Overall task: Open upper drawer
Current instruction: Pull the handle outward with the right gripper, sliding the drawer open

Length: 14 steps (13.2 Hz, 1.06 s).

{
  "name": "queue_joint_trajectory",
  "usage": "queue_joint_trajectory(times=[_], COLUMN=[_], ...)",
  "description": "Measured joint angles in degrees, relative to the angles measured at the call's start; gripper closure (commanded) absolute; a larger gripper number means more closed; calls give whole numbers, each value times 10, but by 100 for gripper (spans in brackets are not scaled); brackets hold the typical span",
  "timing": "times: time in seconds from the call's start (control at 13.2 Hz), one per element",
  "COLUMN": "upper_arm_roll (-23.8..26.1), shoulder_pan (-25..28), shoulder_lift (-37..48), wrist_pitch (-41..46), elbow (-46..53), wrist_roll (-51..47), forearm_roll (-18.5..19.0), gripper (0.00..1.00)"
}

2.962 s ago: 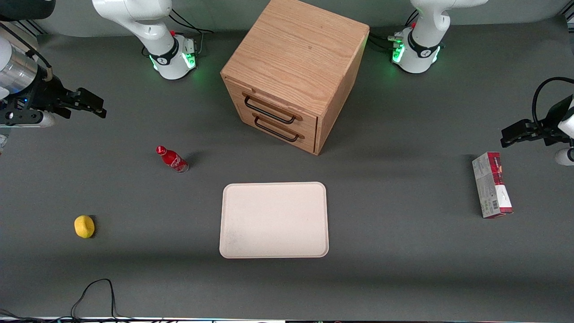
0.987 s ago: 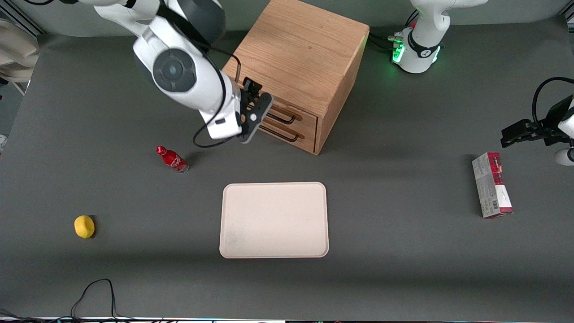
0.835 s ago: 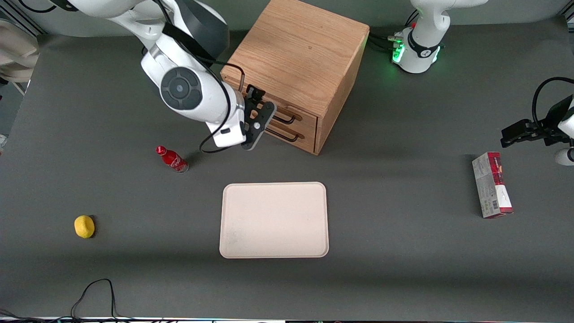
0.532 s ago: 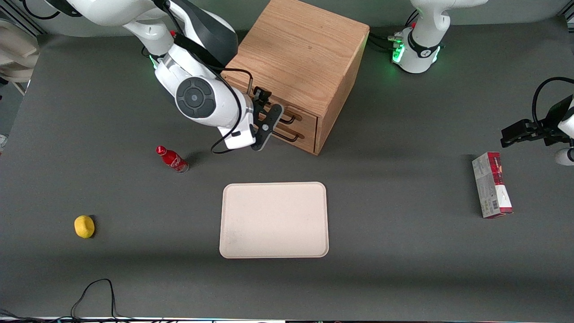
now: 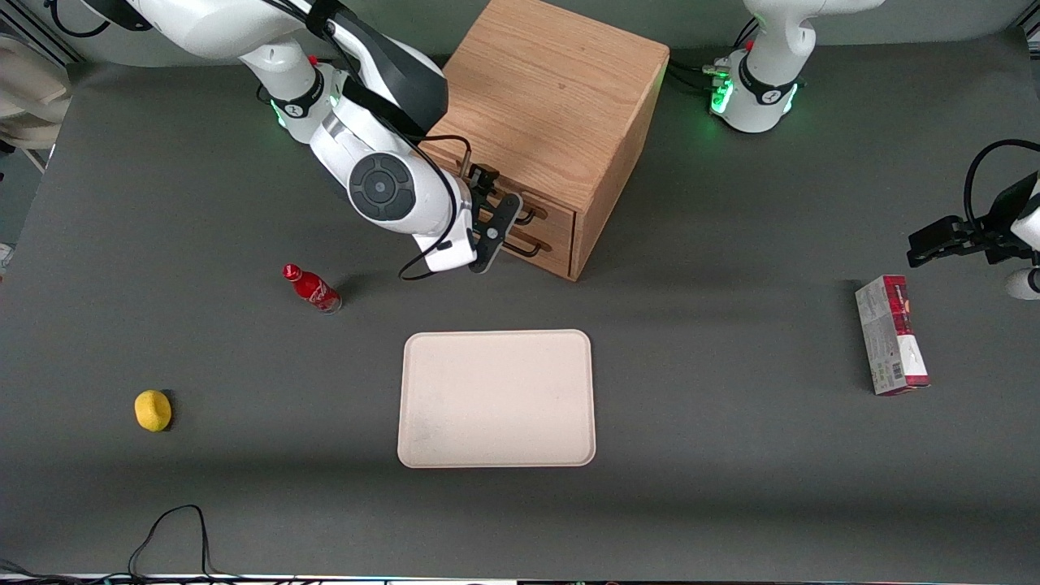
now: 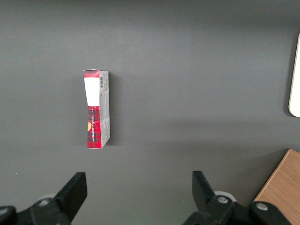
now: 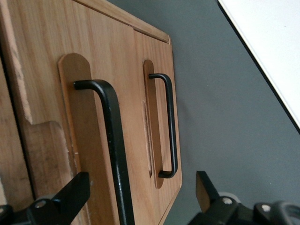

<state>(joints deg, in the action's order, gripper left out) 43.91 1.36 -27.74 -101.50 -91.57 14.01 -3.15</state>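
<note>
Gripper (image 5: pixel 505 214) closing in on upper drawer (image 5: pixel 546 210) since last second; fingers (image 7: pixel 65 197) spread, straddling its handle (image 7: pixel 112 140); drawer not yet opening

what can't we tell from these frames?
- Front view: the arm covers most of the upper drawer front, so claw contact with its handle is hidden.
- Right wrist view: the handle's lower end is cut off at the edge.
- Drawer contents: both drawers are shut.
</note>
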Motion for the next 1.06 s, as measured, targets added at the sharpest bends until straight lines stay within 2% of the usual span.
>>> queue_joint_trajectory(times=[0.15, 0.46, 0.61, 0.76, 1.06], upper_arm_roll=[-1, -6, -5, -6, -20], shoulder_pan=[0, -1, -1, -1, -7], shoulder_lift=[0, -1, -1, -3, -13], wrist_pitch=[-8, -20, -26, -33, -44], elbow=[-9, -18, -20, -20, -6], wrist_roll=[12, 32, 32, 32, 33], forearm_roll=[16, 24, 41, 75, 93], gripper=[0, 0, 0, 0, 0])
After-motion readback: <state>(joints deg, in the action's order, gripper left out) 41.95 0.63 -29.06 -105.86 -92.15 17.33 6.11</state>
